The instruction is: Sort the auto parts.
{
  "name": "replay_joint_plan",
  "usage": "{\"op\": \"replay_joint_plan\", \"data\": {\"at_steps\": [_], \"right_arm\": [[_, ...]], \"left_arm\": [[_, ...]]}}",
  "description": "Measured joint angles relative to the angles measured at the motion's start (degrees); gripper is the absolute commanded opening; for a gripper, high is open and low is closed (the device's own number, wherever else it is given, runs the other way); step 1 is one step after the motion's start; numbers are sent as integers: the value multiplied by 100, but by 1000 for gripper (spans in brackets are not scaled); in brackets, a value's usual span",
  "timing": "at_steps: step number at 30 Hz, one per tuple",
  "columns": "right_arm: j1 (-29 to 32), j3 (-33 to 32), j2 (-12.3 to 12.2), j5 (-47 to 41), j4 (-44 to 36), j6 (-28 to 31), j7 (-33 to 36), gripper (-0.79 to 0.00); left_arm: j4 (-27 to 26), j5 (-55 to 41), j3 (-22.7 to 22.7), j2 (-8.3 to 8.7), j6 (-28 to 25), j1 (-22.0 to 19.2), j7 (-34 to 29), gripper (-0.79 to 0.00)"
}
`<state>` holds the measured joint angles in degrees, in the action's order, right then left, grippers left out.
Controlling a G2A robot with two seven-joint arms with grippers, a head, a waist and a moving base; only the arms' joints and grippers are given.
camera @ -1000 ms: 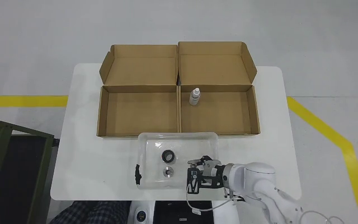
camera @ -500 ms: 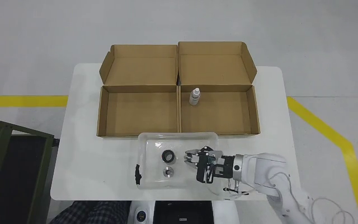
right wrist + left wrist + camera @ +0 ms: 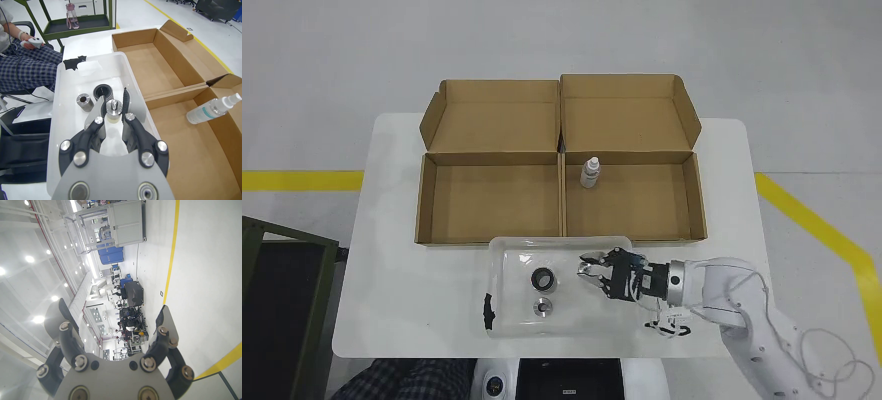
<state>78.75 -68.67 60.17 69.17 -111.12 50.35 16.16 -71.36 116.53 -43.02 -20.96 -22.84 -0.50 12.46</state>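
Raised higher over the tray (image 3: 129, 64), the right hand (image 3: 114, 99) pinches the stepped metal part (image 3: 113, 110) between its fingertips (image 3: 102, 106).

2 cardboard boxes (image 3: 489, 205), 1 clear bin (image 3: 512, 290), 1 spray btl (image 3: 589, 172). 3 metal pts (image 3: 542, 278): 1 bearing (image 3: 103, 92), 1 drilled cyl. (image 3: 85, 102), 1 stepped plug (image 3: 113, 110).

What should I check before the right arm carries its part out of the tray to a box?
1. Right gripper grips the studded metal part on both sides: ok.
2. Part lifted off the clear tray floor: ok.
3. Bearing and drilled cylinder apart from the held part: ok.
4. Box with spray bottle has bare floor: ok.
5. Left gripper open, holding nothing: ok.
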Motion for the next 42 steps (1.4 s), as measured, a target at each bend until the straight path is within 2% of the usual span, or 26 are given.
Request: {"op": "replay_joint_plan", "data": {"at_steps": [12, 19, 32, 42], "right_arm": [[-261, 600, 71, 659, 539, -389, -3, -785], [-318, 681, 80, 725, 530, -462, -142, -785], [-431, 399, 39, 41, 182, -245, -376, -785], [-1353, 462, 142, -902, 835, -583, -153, -785]], "left_arm": [[0, 0, 0, 0, 0, 0, 0, 0], [0, 0, 0, 0, 0, 0, 0, 0], [0, 0, 0, 0, 0, 0, 0, 0], [0, 0, 0, 0, 0, 0, 0, 0]]}}
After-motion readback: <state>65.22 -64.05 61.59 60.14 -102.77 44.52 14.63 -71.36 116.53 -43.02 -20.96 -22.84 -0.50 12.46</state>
